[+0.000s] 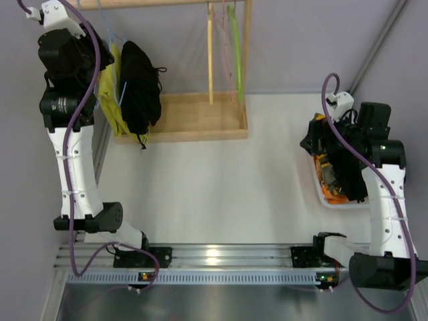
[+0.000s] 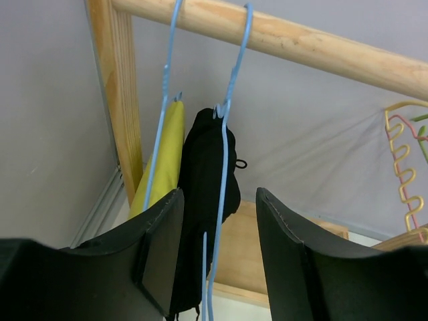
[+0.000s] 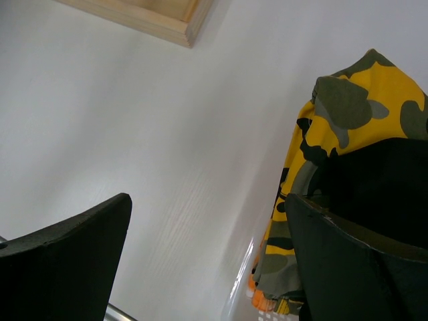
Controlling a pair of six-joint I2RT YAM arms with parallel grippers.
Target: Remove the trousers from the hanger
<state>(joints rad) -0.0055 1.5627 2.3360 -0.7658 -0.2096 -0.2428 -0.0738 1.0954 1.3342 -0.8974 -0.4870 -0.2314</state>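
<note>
Fingers (image 2: 160, 254) of the raised left arm (image 1: 70, 134) straddle the hanger (image 2: 223, 167) wire.

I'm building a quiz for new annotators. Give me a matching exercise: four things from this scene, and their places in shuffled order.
1. trousers
2. yellow-green garment
3. camouflage cloth
4. yellow hanger

A. in the white bin, right side
B. bare on the rail, near its right end
C. on the light-blue hanger that the left tool straddles
D. on a blue hanger left of the trousers

Pairs: 1-C, 2-D, 3-A, 4-B
</note>
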